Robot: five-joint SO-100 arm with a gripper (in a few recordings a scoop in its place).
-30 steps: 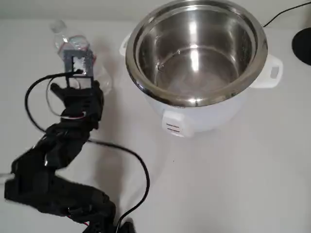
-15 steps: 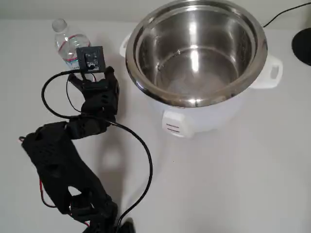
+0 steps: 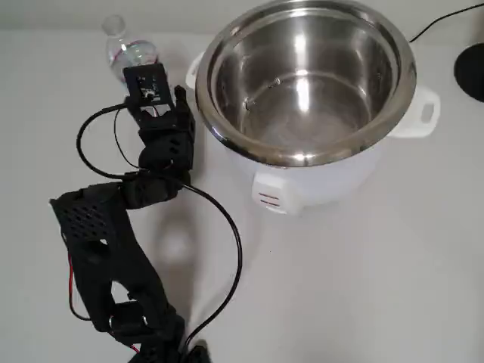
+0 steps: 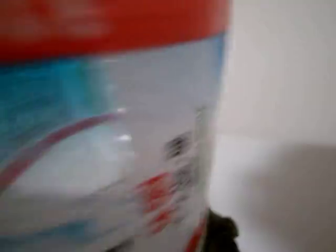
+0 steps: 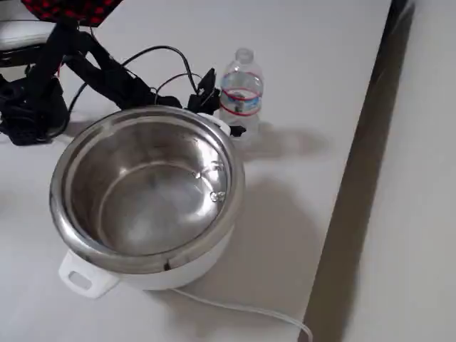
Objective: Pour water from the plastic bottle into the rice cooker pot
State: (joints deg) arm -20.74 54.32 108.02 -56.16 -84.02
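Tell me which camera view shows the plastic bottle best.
The fixed view: the plastic bottle stands upright there, seen from cap to base, beside the rice cooker pot. In the overhead view, the arm hides its lower part. In the wrist view, it is a close, blurred stretch of label.

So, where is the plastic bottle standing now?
In the overhead view the plastic bottle stands upper left, beside the rice cooker pot, at the gripper.
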